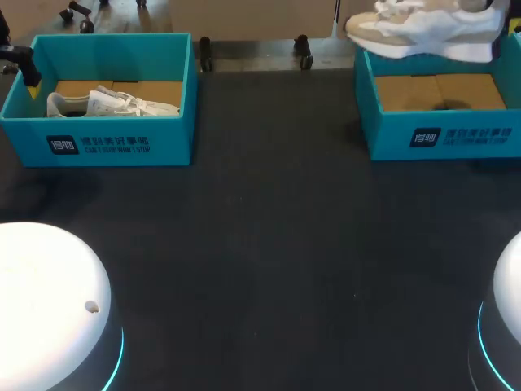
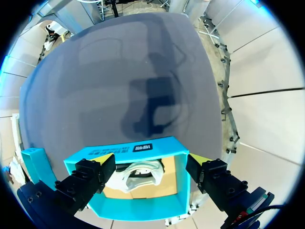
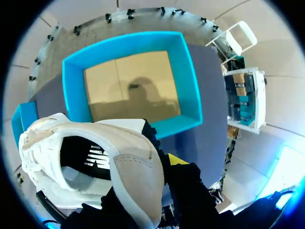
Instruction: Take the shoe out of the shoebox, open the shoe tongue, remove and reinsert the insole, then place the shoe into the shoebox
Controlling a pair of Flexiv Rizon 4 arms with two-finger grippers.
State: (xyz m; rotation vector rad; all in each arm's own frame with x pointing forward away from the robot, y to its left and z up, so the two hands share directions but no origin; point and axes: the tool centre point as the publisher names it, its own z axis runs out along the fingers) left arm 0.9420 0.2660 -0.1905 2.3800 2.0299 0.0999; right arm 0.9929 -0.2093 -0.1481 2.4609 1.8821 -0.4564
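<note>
A white and beige shoe (image 1: pixel 423 31) hangs above the right teal shoebox (image 1: pixel 444 134), whose cardboard floor is bare. In the right wrist view my right gripper (image 3: pixel 162 160) is shut on the heel rim of this shoe (image 3: pixel 95 152), one yellow tip showing outside it, with the empty box (image 3: pixel 190 90) below. The left teal shoebox (image 1: pixel 106 142) holds a second white shoe (image 1: pixel 110 103) standing on its sole. My left gripper (image 2: pixel 150 164) hovers open over that box (image 2: pixel 138 210), its fingers (image 2: pixel 102 169) spread wider than the shoe (image 2: pixel 140 174) under them.
The two boxes stand at the far left and far right of the dark table (image 1: pixel 269 228). Two white domed arm bases (image 1: pixel 49 301) fill the near corners. The table's far edge runs just behind the boxes.
</note>
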